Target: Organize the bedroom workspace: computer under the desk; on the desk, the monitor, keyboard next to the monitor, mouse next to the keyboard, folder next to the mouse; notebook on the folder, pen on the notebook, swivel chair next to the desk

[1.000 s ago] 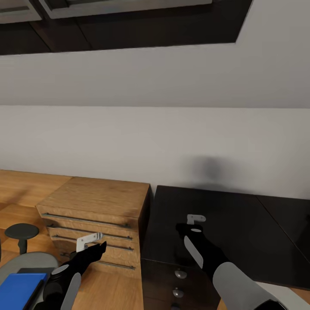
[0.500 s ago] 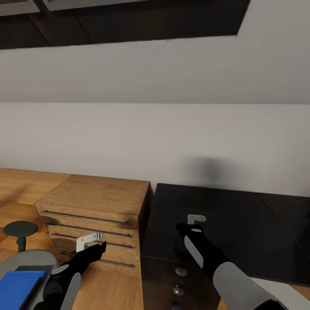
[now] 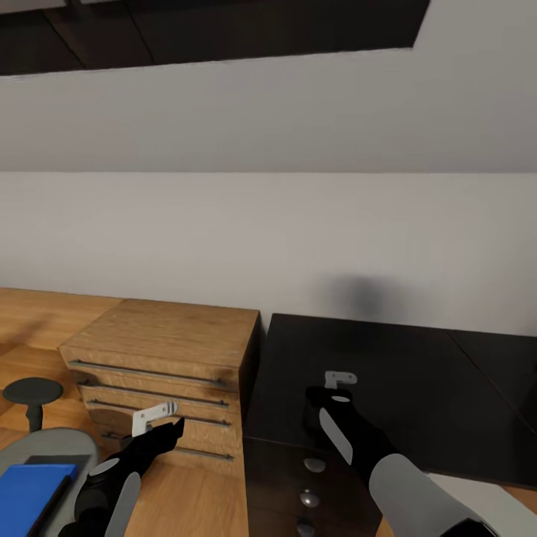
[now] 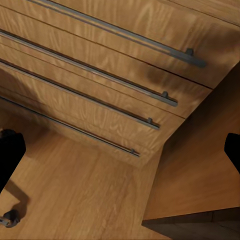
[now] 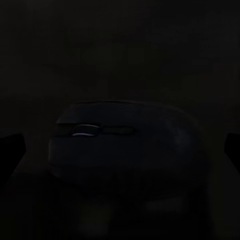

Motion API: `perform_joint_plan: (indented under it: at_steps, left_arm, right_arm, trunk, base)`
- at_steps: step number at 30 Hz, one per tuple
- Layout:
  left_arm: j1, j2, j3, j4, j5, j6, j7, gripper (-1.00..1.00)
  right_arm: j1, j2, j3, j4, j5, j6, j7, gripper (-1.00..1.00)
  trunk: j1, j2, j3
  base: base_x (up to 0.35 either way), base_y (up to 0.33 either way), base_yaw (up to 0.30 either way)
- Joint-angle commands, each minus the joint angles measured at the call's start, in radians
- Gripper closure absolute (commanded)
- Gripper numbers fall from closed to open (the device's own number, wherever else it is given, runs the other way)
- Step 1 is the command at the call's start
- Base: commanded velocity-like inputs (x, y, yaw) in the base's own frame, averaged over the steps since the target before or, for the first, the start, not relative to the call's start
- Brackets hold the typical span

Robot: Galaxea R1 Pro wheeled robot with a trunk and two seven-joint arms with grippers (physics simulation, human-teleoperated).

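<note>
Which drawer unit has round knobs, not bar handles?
The black desk under the right gripper: round silver knobs. The oak dresser beside it has long bar handles.

Your bright blue flat folder [image 3: 30, 496] on the grey swivel chair seat [image 3: 52, 446] runs off the picture's edge; the small dark rounded mouse [image 5: 125, 150] is barely discernible in darkness.

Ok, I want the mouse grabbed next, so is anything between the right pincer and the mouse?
Nothing visible. In the right wrist view the mouse sits straight ahead between the open fingertips, though that picture is very dark. The right pincer hovers over the desk.
</note>
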Motion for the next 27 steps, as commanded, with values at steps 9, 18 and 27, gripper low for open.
perform_joint_plan:
  at_steps: [9,18,27]
  left_arm:
    - [0.0,-0.001,0.002,0.001,0.01,0.005,0.007,-1.0]
    - [0.0,0.002,0.002,0.007,0.008,0.005,0.007,-1.0]
    - [-0.001,0.002,0.002,0.009,0.008,0.006,0.007,-1.0]
  right_arm:
    - [-0.001,-0.002,0.006,-0.002,-0.008,0.004,-0.009,-1.0]
    - [-0.001,-0.001,0.006,-0.002,-0.007,0.004,-0.009,-1.0]
    - [-0.001,-0.002,0.006,-0.002,-0.007,0.004,-0.01,-1.0]
  trunk:
    - [0.008,-0.015,-0.007]
    - [0.008,-0.015,-0.007]
    - [0.008,-0.015,-0.007]
  base:
    - [0.0,0.0,0.0]
    - [0.0,0.0,0.0]
    - [0.0,0.0,0.0]
